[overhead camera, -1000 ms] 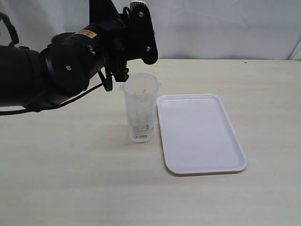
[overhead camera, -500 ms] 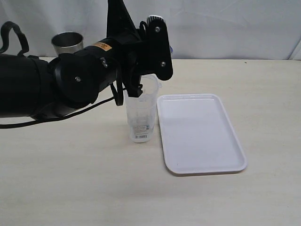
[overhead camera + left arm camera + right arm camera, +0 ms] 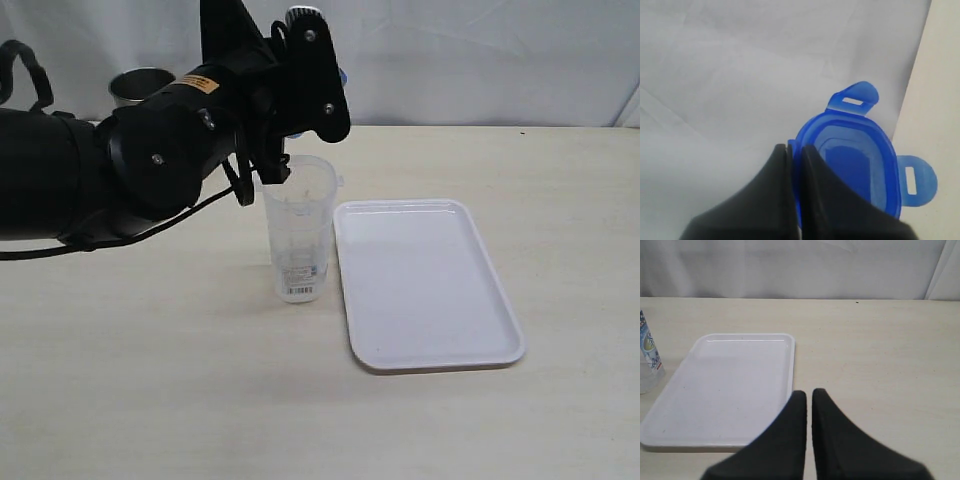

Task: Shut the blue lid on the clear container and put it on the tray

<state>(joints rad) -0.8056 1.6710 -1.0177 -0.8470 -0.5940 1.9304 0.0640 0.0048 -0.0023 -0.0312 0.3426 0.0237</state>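
Spanning the whole width of the exterior view: table (image 3: 150, 400), pale beige, with a white backdrop (image 3: 480, 60) of cloth behind its far edge.

- left arm (image 3: 120, 170): black and bulky, cut off at the left edge of the exterior view. It reaches in and upward, wrist raised above and just behind the mouth of the clear container (image 3: 298, 235). Its body hides the table behind it and the lower part of the steel cup (image 3: 140, 85).
- tray (image 3: 425, 285): white, rectangular, low-rimmed, flat on the table just right of the clear container. Whether the two touch cannot be told. In the right wrist view one near corner is covered by a finger.
- clear container: upright on the table, mouth open, barcode sticker near the base. Its far rim sits partly behind the arm's wrist. The right wrist view catches only a sliver of it at the picture's edge.
- steel cup: grey, at the back of the table. Only the rim and upper wall show above the arm.
- blue lid (image 3: 855, 165): held in the air, off the container. The exterior view shows only a small blue sliver beside the wrist housing. The left wrist view shows two flaps spread outward, with one side lost behind the fingers.
- left gripper (image 3: 794, 150): jaws all but closed, pinching the lid's rim.
- right gripper (image 3: 809, 395): jaws pressed together, holding nothing, above the table beside the tray.
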